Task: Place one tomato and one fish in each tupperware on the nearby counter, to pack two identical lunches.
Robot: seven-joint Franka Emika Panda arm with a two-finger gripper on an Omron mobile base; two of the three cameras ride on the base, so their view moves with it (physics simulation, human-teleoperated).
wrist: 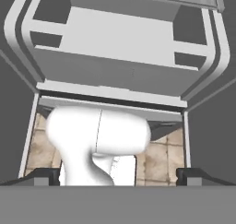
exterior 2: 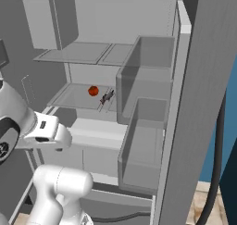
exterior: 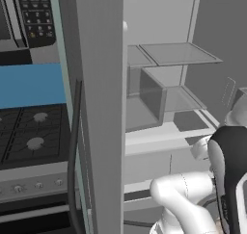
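- Gripper [wrist: 118,174] sits at the bottom of the hand view with its two dark fingertips [wrist: 44,174] far apart at the lower left and lower right, spread wide and pinching nothing.
- Between those tips the hand view looks down on a patch of tan tiled floor [wrist: 159,161] just in front of the open fridge [wrist: 124,38], whose pale lower ledges fill the upper half of that frame.
- In the right base view the hand itself, a white block with a dark face, hangs at centre left, in front of the fridge's lower drawers.
- The open fridge door [exterior 2: 203,94] runs as a broad grey slab down the right of the right base view, with two grey door bins [exterior 2: 141,145] stacked left of it near the centre.
- In the left base view the fridge's other door [exterior: 101,108] stands upright left of centre; a black gas stove [exterior: 31,132] lies at the left edge with a blue wall panel [exterior: 29,84] above it.
- Further in, on a glass shelf [exterior 2: 74,96] left of centre in the right base view, a red tomato [exterior 2: 93,90] rests just left of a small slim fish [exterior 2: 107,97]; the two lie near each other, and whether they touch is too small to tell.
- Above that, another glass shelf [exterior 2: 76,53] sits in the upper left of the same frame.
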